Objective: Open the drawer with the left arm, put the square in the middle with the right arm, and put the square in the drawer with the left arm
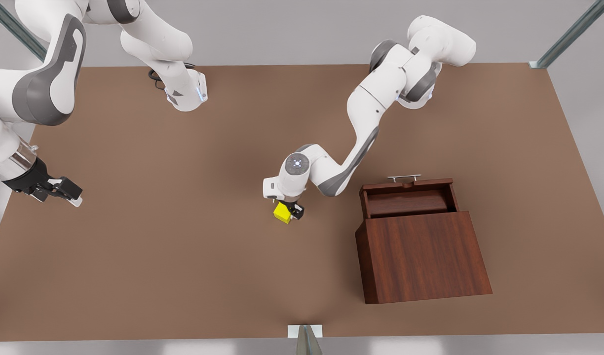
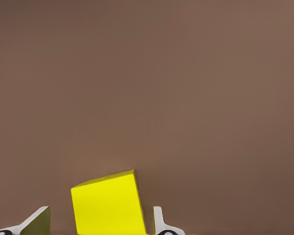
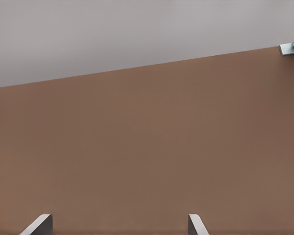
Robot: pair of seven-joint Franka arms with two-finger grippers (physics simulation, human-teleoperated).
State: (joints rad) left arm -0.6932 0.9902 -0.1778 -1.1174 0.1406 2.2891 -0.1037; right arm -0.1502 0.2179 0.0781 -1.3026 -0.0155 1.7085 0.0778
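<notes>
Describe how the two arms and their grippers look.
Both arms are glossy white jointed links with grey joint covers. The left arm has a round grey wrist cap with white dots; the right arm has a metal wrist ring. Left gripper and right gripper are black.

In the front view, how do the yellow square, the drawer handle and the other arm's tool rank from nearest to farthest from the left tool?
Measured from the left tool, mid-table:
1. The square, between its fingers.
2. The drawer handle, toward the front view's right, on the open drawer.
3. The right tool, waiting open at the front view's left edge.
</notes>
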